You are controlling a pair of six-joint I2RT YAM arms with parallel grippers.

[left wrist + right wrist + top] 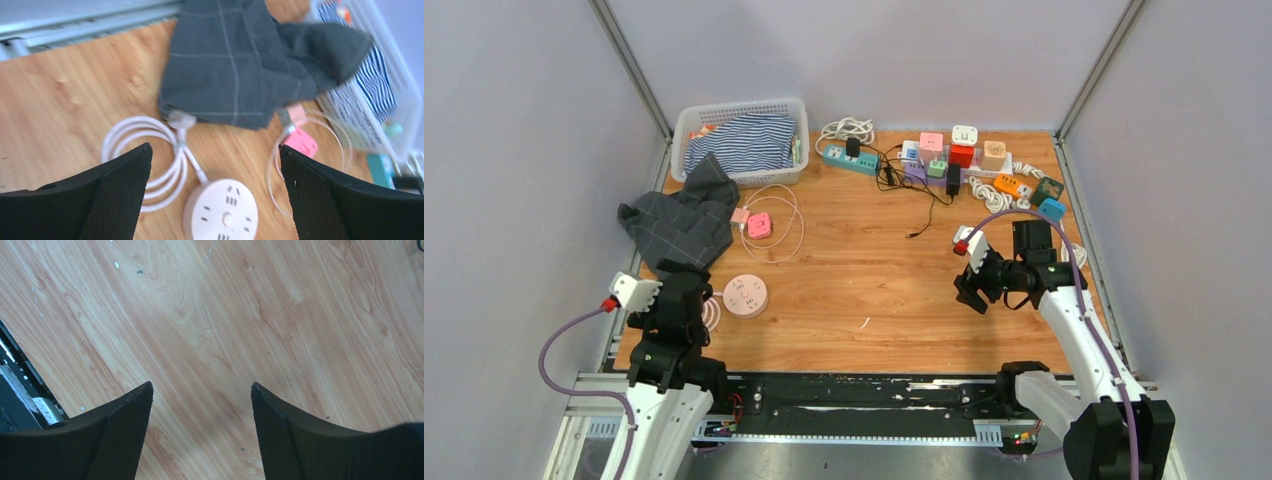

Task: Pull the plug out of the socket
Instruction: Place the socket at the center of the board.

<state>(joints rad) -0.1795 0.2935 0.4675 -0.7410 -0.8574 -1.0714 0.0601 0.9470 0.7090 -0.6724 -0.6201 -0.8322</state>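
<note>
Left wrist view: left gripper (215, 150) wide, empty, by the round socket (220, 217), desk's (65, 100) left edge.
The plug (292, 115) lies by the pink socket (301, 144), ahead-right, nearer this gripper; right gripper (202, 385) spread, empty.

Wooden table (864, 290), pale grey walls (514, 150) on three sides, metal corner posts (630, 65)

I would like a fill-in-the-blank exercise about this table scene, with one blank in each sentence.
The left end effector stands ____, holding nothing.
The striped cloth lies in a white ____.
The right end effector hangs above the bare ____ table.
The round socket lies on the ____ side of the table.

Missing words: open; basket; wooden; left.
</note>
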